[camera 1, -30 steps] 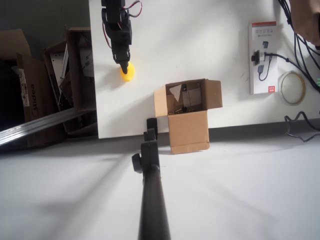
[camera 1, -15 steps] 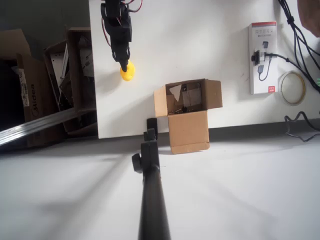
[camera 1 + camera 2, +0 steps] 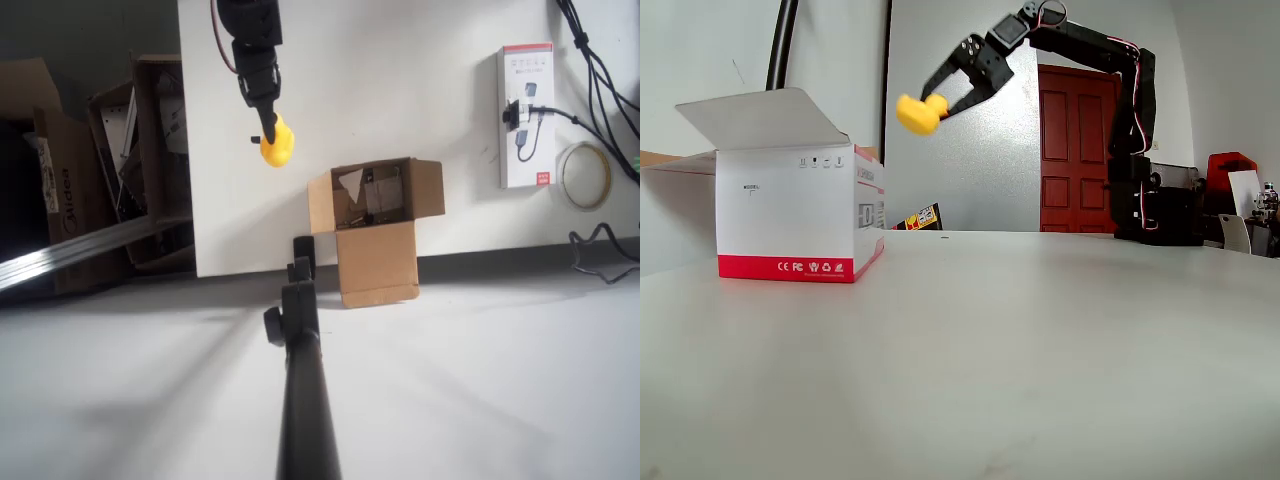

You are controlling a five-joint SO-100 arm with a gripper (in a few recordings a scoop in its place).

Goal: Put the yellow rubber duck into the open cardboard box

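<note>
From here I see the black two-finger gripper [image 3: 940, 105] pinching the small yellow rubber duck [image 3: 919, 113] between its fingertips, high above the white table [image 3: 400, 90] — nothing touches the tabletop. In the overhead view the duck [image 3: 277, 146] hangs up and left of the open light-brown cardboard box [image 3: 372, 205], near it but not over the opening.

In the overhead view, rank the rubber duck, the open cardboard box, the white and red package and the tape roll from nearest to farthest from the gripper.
1. Yellow rubber duck, held at the gripper.
2. Open cardboard box, below and right of it.
3. White and red package, far right.
4. Tape roll, beyond the package, near the right edge.
</note>
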